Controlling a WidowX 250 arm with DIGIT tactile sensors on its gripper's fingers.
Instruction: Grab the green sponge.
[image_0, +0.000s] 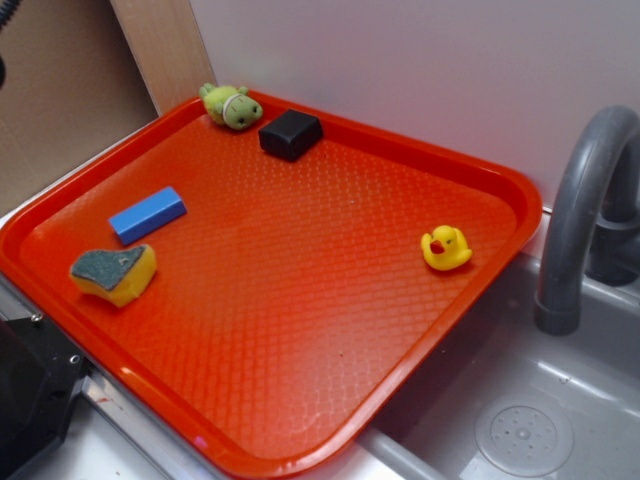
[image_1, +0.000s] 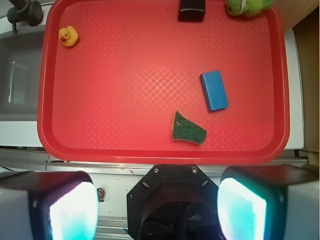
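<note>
Seen from the wrist camera looking straight down, the gripper (image_1: 157, 210) hung above the near edge of a red tray (image_1: 125, 145), its two pale fingers (image_1: 65, 210) spread wide apart at the bottom corners of the view with nothing between them.

Far ahead of the gripper and off to its left, a grey faucet (image_1: 22, 12) stood over a grey sink (image_1: 17, 80) beside the tray. Just inside the tray's far left corner sat a small yellow rubber duck (image_1: 68, 36). Straight ahead at the tray's far rim, slightly right of the gripper's centre, lay a black block (image_1: 192, 10).

The green sponge (image_1: 188, 129) lay just ahead of the gripper and a little to its right, near the tray's closest rim, dark green scouring side up with a thin yellow edge showing. It was not touching the fingers. Just beyond it and further right lay a blue rectangular block (image_1: 214, 90), close to the sponge but apart from it. In the far right corner sat a fuzzy green plush toy (image_1: 247, 6).
</note>
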